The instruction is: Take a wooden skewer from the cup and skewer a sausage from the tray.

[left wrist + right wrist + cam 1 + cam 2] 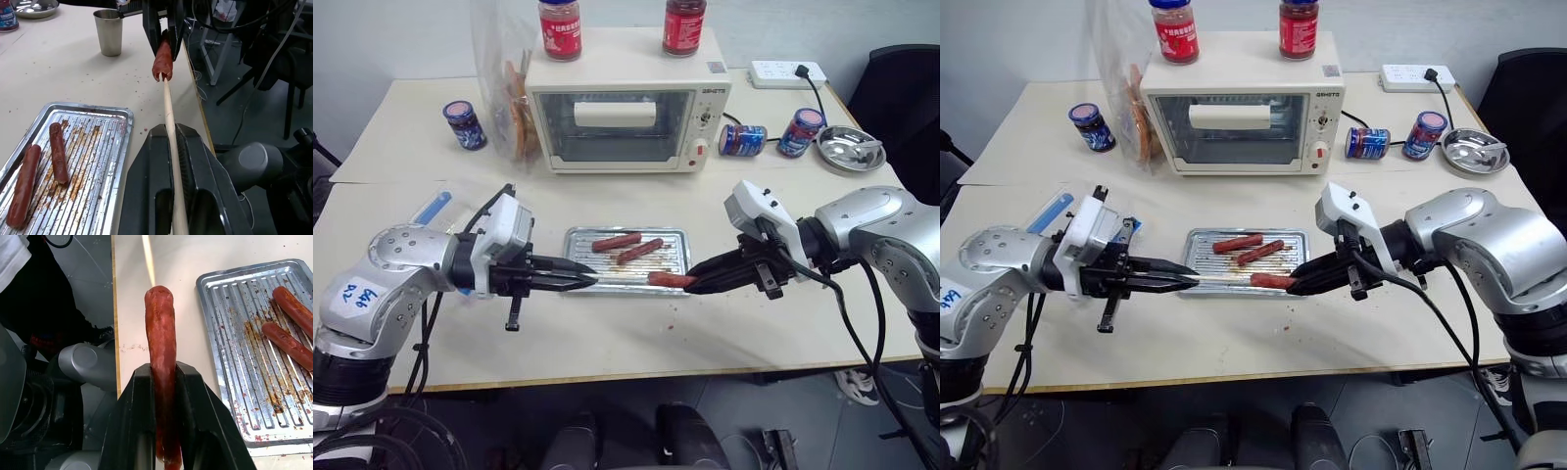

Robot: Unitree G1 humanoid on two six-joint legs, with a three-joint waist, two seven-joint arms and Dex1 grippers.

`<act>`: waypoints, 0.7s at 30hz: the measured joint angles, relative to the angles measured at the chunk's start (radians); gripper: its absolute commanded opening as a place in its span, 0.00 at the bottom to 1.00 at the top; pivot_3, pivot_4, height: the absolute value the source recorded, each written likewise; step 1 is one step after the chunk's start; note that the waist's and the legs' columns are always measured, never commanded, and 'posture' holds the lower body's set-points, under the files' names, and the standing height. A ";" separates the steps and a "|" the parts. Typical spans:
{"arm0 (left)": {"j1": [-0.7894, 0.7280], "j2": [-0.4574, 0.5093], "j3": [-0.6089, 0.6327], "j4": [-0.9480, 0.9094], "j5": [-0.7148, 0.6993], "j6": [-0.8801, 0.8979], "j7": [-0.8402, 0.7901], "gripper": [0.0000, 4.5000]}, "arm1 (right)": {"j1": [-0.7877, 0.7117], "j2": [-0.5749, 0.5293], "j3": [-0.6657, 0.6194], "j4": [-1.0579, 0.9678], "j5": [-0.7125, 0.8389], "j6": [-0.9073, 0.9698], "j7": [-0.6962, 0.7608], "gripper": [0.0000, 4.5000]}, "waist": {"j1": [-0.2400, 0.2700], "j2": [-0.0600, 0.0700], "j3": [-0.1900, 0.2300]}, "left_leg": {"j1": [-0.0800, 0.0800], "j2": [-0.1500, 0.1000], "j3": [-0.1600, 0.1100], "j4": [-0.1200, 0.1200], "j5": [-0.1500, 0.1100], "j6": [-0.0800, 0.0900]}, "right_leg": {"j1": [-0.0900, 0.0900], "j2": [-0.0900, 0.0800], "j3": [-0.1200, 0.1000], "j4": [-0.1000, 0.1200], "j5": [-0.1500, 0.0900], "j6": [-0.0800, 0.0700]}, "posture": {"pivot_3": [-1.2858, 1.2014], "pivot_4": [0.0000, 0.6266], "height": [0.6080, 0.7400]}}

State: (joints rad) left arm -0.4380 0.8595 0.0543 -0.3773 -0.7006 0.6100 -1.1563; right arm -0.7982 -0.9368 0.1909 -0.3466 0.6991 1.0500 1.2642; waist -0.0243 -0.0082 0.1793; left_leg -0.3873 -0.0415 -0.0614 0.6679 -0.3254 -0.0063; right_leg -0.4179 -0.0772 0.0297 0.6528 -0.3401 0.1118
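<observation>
Your left gripper [590,280]: jaws pinched fully together on the wooden skewer [168,115], which runs lengthwise down the seam between the two black fingers [142,191] and sticks well out past their tips. Skewer is thin, pale tan, straight; long axis in line with the jaws, pointed end aimed away from them toward your other gripper.

Your right gripper [693,284]: jaws narrow, clamped on the sausage [161,357] from both sides. Sausage is reddish-brown, smooth, finger-shaped, rounded at the free end; roughly half its length projects beyond the fingertips. Long axis in line with these jaws, free end pointing back at the skewer tip.

The two sets of jaws face each other nose to nose, close to level, with skewer and sausage nearly on one line between them. In the left wrist view the skewer tip meets the sausage's end face; you cannot tell how far it has gone in.

Below and just behind the gap between the jaws sits the tray [675,238] on the surface [636,338], silver, ridged, with brown grease marks. Two more sausages [616,241] lie on it side by side, apart from both jaws.

Beyond the right jaws, the cup [108,32] stands upright on the surface. A toaster oven [628,100] stands farther back, behind the tray.
</observation>
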 measured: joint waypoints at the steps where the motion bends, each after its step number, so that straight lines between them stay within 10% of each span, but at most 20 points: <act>1: 0.000 -0.001 0.000 0.000 0.000 0.000 0.001 0.00 | 0.000 0.000 0.000 0.000 0.003 0.001 -0.001 0.08 | 0.000 0.000 0.000 | 0.000 0.000 0.000 0.000 0.000 0.000 | 0.000 0.000 0.000 0.000 0.000 0.000 | 0.52 0.24 1.00; 21: -0.067 -0.057 -0.051 0.028 0.016 -0.001 0.003 0.00 | -0.026 0.043 -0.001 -0.011 0.071 0.028 -0.053 0.08 | 0.000 0.000 0.000 | 0.000 0.000 0.000 0.000 0.000 0.000 | 0.000 0.000 0.000 0.000 0.000 0.000 | 0.52 0.24 1.00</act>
State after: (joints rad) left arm -0.5049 0.8025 0.0034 -0.3495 -0.6842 0.6094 -1.1534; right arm -0.8246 -0.8937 0.1902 -0.3571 0.7697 1.0783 1.2107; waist -0.0245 -0.0081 0.1793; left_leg -0.3874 -0.0416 -0.0615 0.6683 -0.3254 -0.0064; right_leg -0.4179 -0.0772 0.0296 0.6530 -0.3401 0.1118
